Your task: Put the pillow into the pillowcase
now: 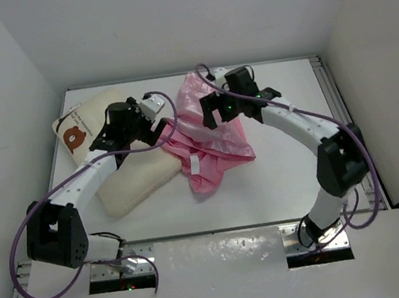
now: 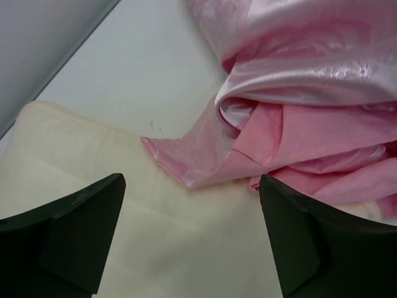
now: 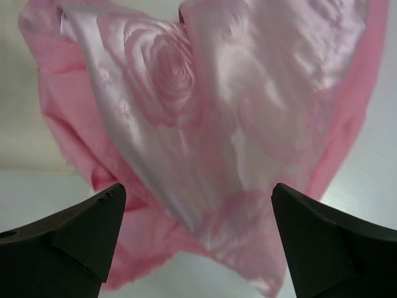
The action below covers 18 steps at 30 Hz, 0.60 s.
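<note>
One pillow (image 1: 134, 183), one pillowcase (image 1: 217, 143)

White table (image 1: 277, 183) inside plain white walls (image 1: 168, 21), metal rail (image 1: 328, 84) along its right edge

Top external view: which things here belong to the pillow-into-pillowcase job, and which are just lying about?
Job in hand:
pillow, cream, at left
pillowcase, pink satin, crumpled, one corner lapping the pillow
left end effector, open above the pillow
right end effector, open above the pillowcase

Not part of it:
table, only the work surface
purple cables, arm wiring
</note>
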Each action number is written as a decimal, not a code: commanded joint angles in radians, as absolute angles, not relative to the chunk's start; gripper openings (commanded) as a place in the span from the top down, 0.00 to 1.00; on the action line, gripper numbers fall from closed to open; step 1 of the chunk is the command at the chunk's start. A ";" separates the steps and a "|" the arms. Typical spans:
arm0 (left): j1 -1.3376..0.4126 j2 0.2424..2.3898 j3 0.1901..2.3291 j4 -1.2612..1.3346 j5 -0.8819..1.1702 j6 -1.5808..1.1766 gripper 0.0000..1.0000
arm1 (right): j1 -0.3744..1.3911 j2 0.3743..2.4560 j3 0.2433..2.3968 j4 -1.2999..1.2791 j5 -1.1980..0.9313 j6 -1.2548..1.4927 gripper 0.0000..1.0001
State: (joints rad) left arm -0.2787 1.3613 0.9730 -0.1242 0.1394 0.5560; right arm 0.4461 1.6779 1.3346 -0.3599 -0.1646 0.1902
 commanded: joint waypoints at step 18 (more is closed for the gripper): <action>-0.276 1.571 0.848 0.178 0.382 0.704 0.80 | 0.431 1.909 1.451 -0.278 -0.275 0.195 1.00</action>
